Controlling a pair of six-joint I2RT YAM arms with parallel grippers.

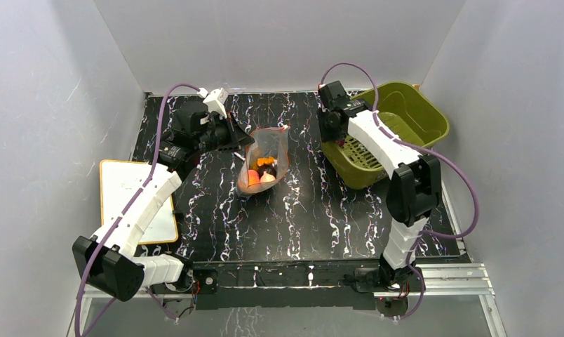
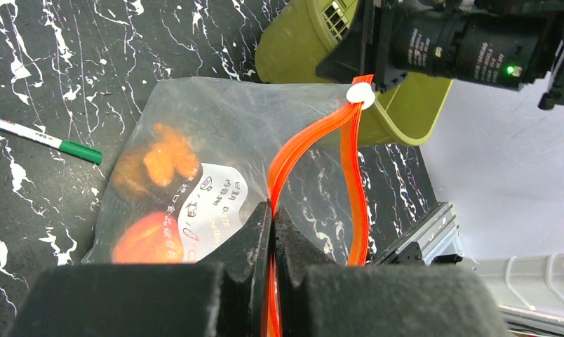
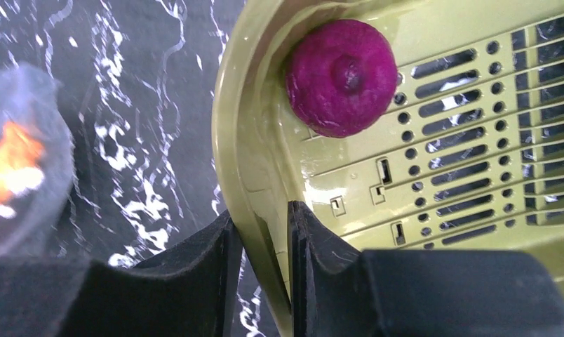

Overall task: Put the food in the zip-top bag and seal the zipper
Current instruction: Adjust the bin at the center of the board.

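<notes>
Left tool (image 2: 272,235) clenched on the bag's (image 2: 223,119) orange zipper (image 2: 304,140), right tool (image 3: 259,260) gripping the green basket (image 3: 238,140) by its rim, purple piece (image 3: 342,77) at twelve o'clock.

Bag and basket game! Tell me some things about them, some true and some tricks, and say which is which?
1. The left gripper pinches the zipper of the zip-top bag. True.
2. The purple toy food lies inside the zip-top bag. False: it lies in the olive-green basket.
3. The right gripper clamps the olive-green basket's rim. True.
4. The zip-top bag is empty. False: orange pieces lie inside it.
</notes>
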